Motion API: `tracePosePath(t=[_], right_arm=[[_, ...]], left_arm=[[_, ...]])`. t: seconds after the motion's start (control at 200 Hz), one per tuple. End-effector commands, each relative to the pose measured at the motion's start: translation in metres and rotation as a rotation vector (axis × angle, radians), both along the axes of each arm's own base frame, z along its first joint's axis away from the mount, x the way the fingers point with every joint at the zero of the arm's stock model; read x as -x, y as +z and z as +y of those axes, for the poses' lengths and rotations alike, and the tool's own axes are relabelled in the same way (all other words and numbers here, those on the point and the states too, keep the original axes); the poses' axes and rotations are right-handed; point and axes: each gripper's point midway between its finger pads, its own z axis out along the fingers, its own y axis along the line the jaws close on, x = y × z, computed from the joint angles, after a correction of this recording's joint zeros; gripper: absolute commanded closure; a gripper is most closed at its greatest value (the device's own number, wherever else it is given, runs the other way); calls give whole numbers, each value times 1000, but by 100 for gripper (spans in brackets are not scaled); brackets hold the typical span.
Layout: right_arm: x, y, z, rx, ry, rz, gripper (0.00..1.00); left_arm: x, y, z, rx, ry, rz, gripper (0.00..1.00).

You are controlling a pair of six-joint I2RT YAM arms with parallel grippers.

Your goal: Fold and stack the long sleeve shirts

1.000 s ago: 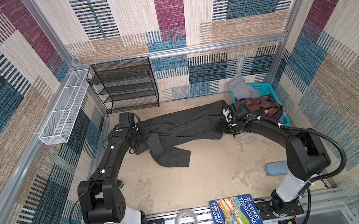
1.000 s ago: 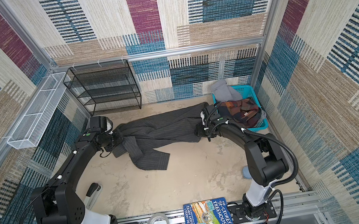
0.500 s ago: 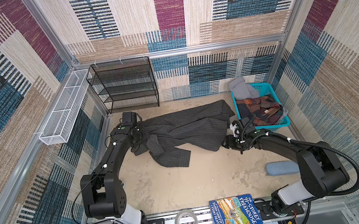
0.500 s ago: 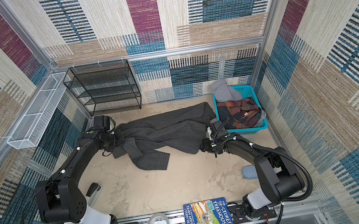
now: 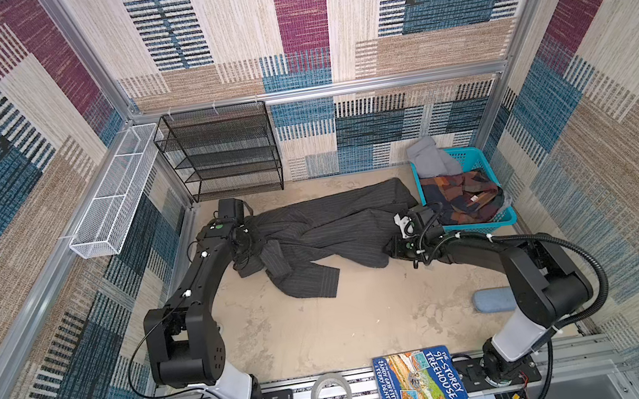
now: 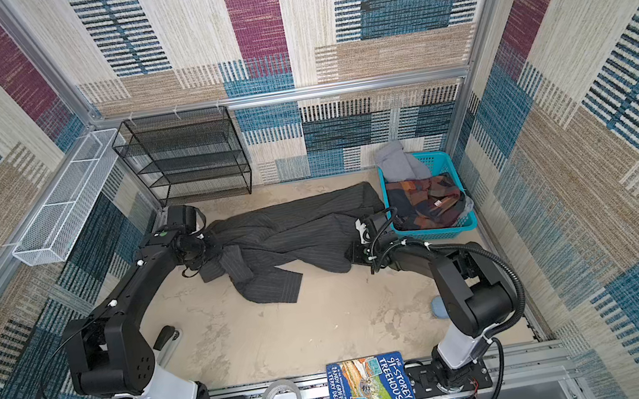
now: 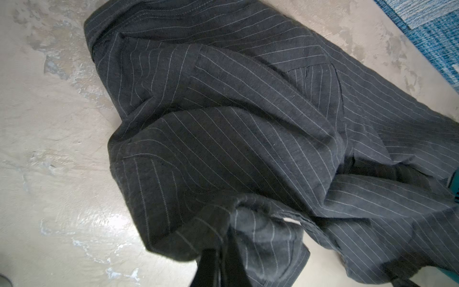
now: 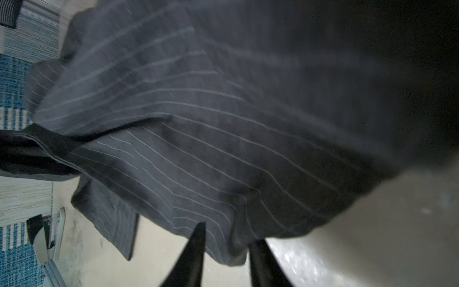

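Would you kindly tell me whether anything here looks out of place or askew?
The shirt lies rumpled, not flat, one sleeve twisted forward. A grey garment hangs out of the basket. A book and tape roll sit on the front rail.

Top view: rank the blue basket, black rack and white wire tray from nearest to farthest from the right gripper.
From the right gripper:
1. Blue basket, right beside it.
2. Black rack, at the back wall, left of centre.
3. White wire tray, on the left wall.
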Motion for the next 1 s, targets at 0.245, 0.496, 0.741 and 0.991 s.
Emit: tracePosePath(t=[0.245,0.496,0.741,0.991], right_arm=[[17,107,-8,16,-45,-4,87],[-30,77,8,63,-42,58,80],[-122,26,26,170,-30,72,52],[-65,65,-14,245,-109,6,39]], left_arm=[[-2,20,-2,-8,-38,-50,100],[-2,28,-1,-30,-58,-74,100],[-4,13,-1,-43,-64,-16,100],[-6,2,-1,-42,-59,17,100]])
